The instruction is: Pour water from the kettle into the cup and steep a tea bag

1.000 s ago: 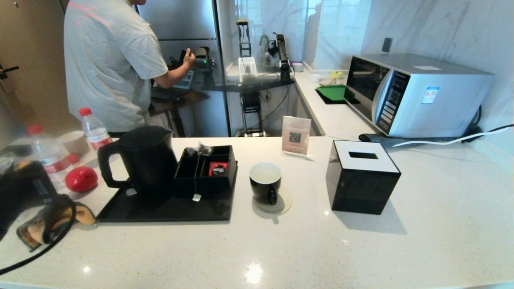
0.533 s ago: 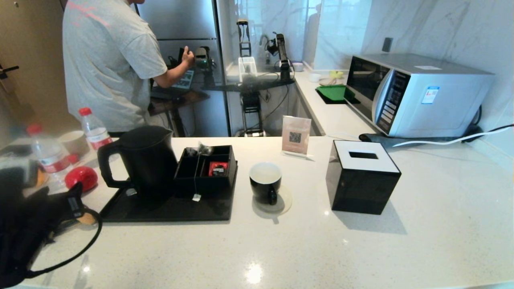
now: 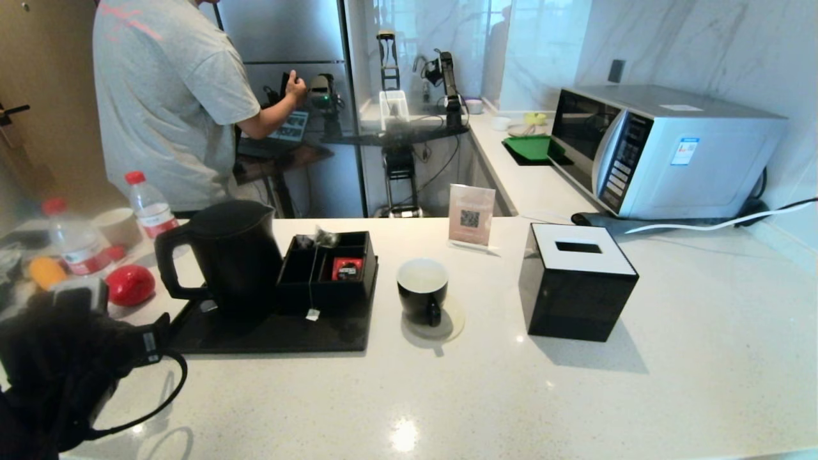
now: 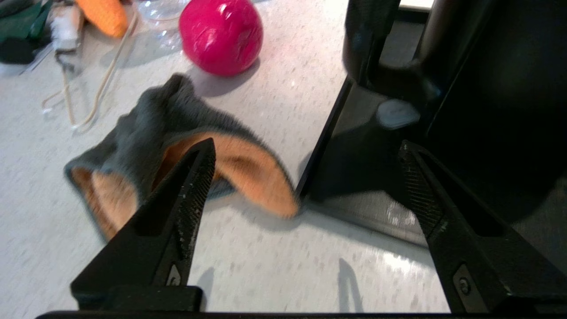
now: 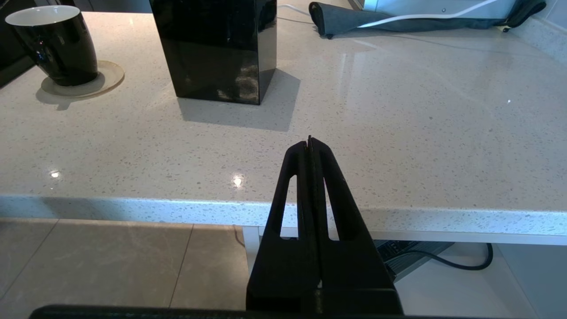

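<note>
The black kettle [image 3: 233, 252] stands on the left of a black tray [image 3: 268, 335], its loop handle [image 4: 367, 44] facing my left arm. The tea bag [image 3: 326, 237] rests on the rim of a black organiser box [image 3: 329, 268], and its string hangs down to a small tag [image 3: 312, 314]. The black cup [image 3: 422, 291] with a white inside sits on a round coaster to the right of the tray. My left gripper [image 4: 305, 144] is open over the counter at the tray's left corner, short of the kettle, holding nothing. My right gripper [image 5: 309, 139] is shut and empty at the counter's front edge.
A grey and orange cloth [image 4: 177, 133] lies on the counter just beside the left gripper. A red ball [image 3: 129, 284], water bottles [image 3: 150, 207] and a paper cup [image 3: 118, 227] are at far left. A black tissue box [image 3: 575, 281] stands right of the cup. A person [image 3: 166, 96] stands behind.
My left arm has moved down and right toward the tray's corner and its gripper has opened from shut. The cloth is now hidden behind that arm in the head view.
</note>
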Tool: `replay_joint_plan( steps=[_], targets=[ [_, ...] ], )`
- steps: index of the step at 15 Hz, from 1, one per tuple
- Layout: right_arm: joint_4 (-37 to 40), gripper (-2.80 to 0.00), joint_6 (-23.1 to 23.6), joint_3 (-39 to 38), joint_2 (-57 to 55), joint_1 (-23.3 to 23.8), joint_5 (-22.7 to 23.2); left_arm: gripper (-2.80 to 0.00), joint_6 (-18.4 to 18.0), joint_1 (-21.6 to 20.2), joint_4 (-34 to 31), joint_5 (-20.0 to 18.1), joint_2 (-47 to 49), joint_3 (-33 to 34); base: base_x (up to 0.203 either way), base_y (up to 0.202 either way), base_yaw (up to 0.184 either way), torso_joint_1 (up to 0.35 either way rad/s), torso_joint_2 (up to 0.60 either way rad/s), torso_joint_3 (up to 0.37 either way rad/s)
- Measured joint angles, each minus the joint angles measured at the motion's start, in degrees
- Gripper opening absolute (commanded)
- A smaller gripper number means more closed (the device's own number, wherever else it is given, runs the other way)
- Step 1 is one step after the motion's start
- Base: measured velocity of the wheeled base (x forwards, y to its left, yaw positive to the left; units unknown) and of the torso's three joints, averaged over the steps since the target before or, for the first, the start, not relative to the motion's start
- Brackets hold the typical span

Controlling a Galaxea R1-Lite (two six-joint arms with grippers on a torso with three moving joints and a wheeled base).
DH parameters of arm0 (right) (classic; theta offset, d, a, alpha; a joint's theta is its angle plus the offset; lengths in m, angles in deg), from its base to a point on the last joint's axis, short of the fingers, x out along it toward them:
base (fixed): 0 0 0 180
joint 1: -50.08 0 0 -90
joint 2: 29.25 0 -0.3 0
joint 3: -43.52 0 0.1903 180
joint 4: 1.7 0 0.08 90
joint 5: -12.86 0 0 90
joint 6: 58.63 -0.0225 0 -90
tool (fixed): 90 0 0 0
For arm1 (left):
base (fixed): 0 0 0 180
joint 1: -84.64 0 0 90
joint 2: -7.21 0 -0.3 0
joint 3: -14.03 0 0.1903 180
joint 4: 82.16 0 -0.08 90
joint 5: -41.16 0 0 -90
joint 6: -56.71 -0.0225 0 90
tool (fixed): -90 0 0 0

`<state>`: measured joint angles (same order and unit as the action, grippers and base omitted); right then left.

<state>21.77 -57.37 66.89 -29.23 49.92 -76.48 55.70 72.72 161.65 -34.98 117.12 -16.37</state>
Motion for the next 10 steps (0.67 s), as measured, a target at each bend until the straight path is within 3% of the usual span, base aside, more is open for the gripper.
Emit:
replay_joint_plan(
  steps=[10],
  targets=[
    [0.0,-2.8,0.0,0.0,0.0,0.0,0.0,0.0,-0.2,0.4,0.0,0.0,6.8,-12.5,0.0,0.0,0.0,0.0,0.0,0.0]
  ],
)
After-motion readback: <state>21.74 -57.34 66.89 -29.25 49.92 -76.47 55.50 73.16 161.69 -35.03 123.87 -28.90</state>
